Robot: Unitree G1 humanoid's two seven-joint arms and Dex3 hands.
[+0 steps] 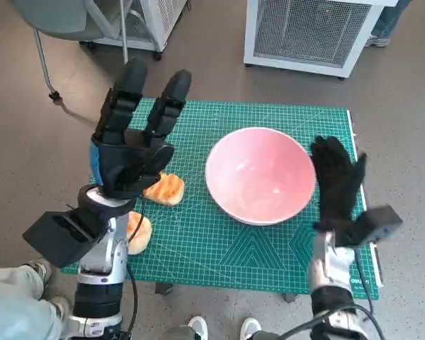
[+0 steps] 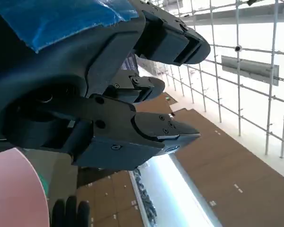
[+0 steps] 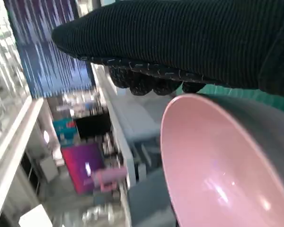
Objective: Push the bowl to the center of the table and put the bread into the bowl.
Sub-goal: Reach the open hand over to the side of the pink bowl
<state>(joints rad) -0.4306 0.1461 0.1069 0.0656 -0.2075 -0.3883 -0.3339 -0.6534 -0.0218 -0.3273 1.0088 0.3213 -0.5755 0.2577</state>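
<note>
Pink bowl (image 1: 261, 175) upright on the green cutting mat (image 1: 269, 248), a little to the right of the mat's middle, empty inside. Right hand (image 1: 338, 180) just beside the bowl's right rim, gloved fingers (image 1: 331, 157) straight and close together, holding nothing; contact with the rim impossible to tell. Left hand (image 1: 136, 145) raised above the mat's left part, fingers (image 1: 171, 99) spread and extended, gripping nothing. 2 pieces of bread: 1 (image 1: 165, 188) below the left fingers, partly hidden by the palm; another (image 1: 137, 232) nearer the mat's left front edge, behind the wrist.
</note>
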